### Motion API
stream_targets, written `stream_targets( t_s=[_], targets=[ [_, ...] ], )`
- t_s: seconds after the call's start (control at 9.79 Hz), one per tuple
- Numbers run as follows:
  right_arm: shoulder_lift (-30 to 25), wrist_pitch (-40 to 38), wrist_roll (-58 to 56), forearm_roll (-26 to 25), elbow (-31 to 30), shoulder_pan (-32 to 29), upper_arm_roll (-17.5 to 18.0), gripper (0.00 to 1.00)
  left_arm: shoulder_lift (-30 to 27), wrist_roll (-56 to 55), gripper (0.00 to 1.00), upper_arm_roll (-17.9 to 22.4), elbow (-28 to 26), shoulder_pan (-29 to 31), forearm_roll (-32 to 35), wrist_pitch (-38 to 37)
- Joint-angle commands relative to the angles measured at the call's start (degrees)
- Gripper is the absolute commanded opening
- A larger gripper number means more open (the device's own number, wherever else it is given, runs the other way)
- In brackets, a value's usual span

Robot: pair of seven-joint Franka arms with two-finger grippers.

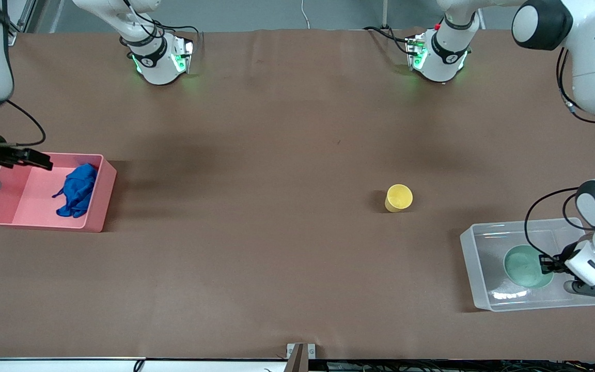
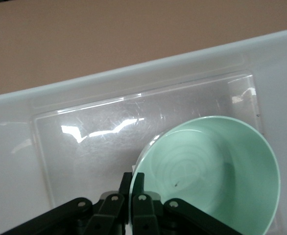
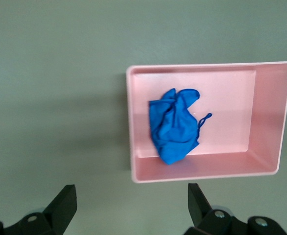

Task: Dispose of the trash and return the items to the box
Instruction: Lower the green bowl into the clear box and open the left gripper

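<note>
Lower right of the front frame: your left pincer [image 1: 544, 263] sits inside the clear box [image 1: 475, 248], fingers pressed onto the rim of the mint bowl [image 1: 523, 266], which is held above the box floor; the wrist view confirms the pinch on the bowl [image 2: 217, 171] wall. The yellow cup [image 1: 398, 198] stands upright on the bare surface [image 1: 277, 232], up and toward centre frame from the box, so it looks to be the one item left out. You are closer to it with the left arm. At left frame edge, the right pincer [image 1: 29, 159] hangs spread over the pink bin [image 1: 102, 199], with the blue rag [image 1: 77, 190] lying inside, untouched by it.
</note>
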Motion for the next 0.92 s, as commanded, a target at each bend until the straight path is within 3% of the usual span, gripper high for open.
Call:
stream_targets(
  t_s=[0.0, 0.31, 0.41, 0.61, 0.82],
  targets=[
    [-1.59, -7.63, 4.54, 4.96, 7.29, -1.29, 1.59, 1.0, 3.52, -0.79, 0.03, 0.1, 1.56, -0.31, -0.72, 0.61],
    [-1.15, -15.92, 3.76, 4.92, 19.69, -2.26, 1.41, 1.0, 4.85, -2.56, 0.07, -0.07, 0.16, -0.57, -0.72, 3.07],
    [-1.06, -16.38, 3.23, 4.74, 19.64, -2.18, 1.41, 1.0, 4.76, -2.64, 0.13, -0.08, 0.06, -0.57, -0.63, 3.16],
    [-1.15, -18.57, 0.77, 4.74, 19.46, -1.74, 1.41, 1.0, 3.71, -2.56, 0.76, -0.25, -0.2, -0.83, -0.63, 2.81],
    [-1.15, -18.93, 0.85, 4.74, 19.46, -1.12, 1.5, 1.0, -1.1, -2.47, 0.84, -0.34, -3.61, -0.83, -0.63, 2.37]
  ],
)
